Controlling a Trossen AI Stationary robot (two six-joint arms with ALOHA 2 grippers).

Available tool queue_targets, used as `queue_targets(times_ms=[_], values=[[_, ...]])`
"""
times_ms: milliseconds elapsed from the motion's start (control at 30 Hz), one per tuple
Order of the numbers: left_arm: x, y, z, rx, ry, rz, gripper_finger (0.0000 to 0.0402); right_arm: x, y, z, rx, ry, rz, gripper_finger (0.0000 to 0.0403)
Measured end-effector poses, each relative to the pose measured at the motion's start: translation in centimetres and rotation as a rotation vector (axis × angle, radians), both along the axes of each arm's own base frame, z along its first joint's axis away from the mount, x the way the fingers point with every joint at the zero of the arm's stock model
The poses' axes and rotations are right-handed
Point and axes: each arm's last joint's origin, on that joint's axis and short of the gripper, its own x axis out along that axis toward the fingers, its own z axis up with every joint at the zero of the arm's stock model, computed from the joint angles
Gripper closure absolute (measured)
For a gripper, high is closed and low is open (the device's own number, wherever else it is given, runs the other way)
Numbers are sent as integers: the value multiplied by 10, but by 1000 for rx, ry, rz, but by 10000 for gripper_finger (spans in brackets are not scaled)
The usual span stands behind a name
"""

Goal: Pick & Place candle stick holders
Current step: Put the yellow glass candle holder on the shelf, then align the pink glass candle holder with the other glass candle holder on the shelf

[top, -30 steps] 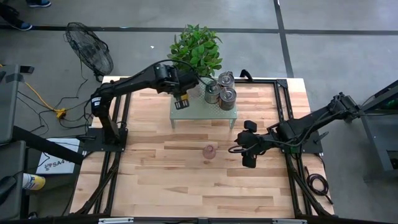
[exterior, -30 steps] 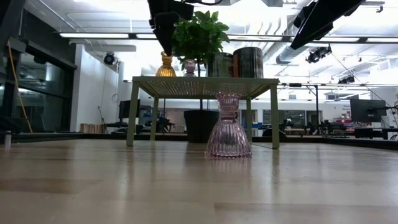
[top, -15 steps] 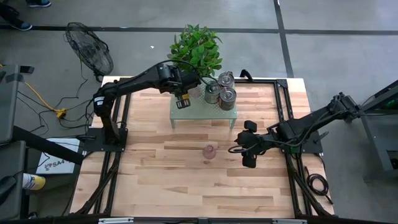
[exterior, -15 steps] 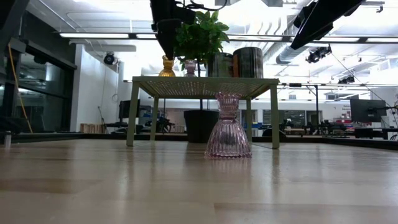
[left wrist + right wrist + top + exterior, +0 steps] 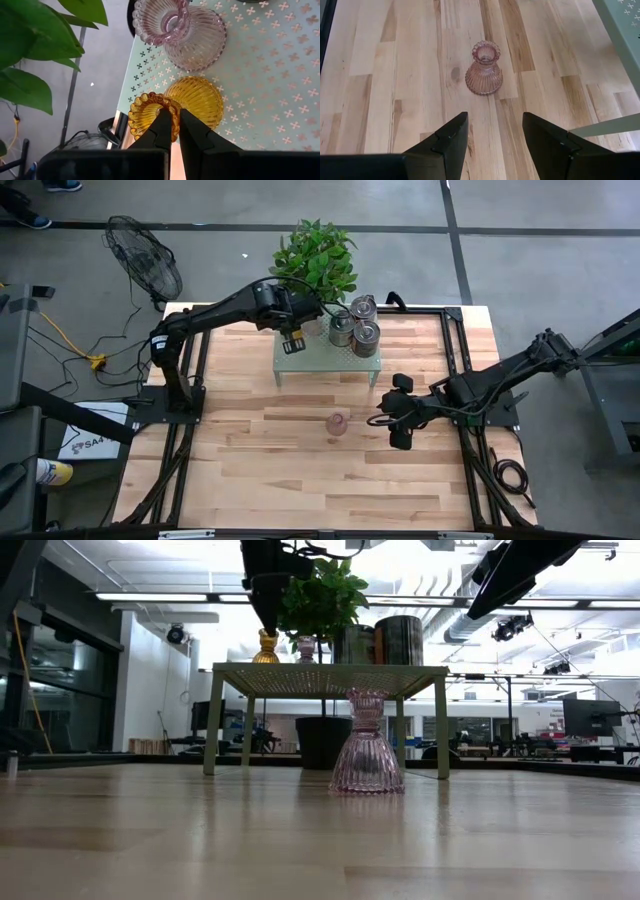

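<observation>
An amber candle stick holder (image 5: 195, 100) stands on the green perforated shelf (image 5: 330, 362) near its far left corner. A pink holder (image 5: 177, 32) stands beside it. My left gripper (image 5: 175, 117) comes down on the amber one's top, shut. Three silver cans (image 5: 356, 325) stand on the shelf's right part. Another pink holder (image 5: 338, 423) stands on its wide base on the wooden table, in front of the shelf. My right gripper (image 5: 492, 135) hovers open to its right, fingers pointing toward it, nothing between them. My left gripper has the amber holder's top rim (image 5: 150, 107) at its fingertips. One finger (image 5: 162, 127) lies over the cup's inside and the other over the outside. The fingers slant down from above. The holder stands upright on the shelf; the tips hide the wall itself.
A potted plant (image 5: 315, 255) stands just behind the shelf, its leaves close to my left arm. A floor fan (image 5: 145, 260) stands beyond the table's far left corner. Bare wood (image 5: 300, 480) lies toward the near edge.
</observation>
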Motion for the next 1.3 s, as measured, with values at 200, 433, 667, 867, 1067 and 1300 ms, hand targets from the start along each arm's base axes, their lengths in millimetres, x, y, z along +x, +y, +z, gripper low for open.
queue_targets(times_ms=[200, 433, 667, 867, 1067, 1300], values=[[0, 0, 0, 4, 1, 2, 394, 0, 0, 0, 0, -1, 0, 219], [4, 2, -4, 22, 15, 12, 394, 0, 0, 0, 1, -1, 0, 219], [6, 3, -6, 26, 12, 13, 394, 0, 0, 0, 7, 1, 4, 219], [6, 3, -6, 25, 16, 14, 375, 0, 0, 0, 11, 2, 4, 219], [6, 2, -6, 22, 20, 9, 338, 0, 1, 0, 22, 4, 5, 219], [5, 2, -6, 41, 30, 16, 323, 0, 1, 0, 28, 6, 8, 219]])
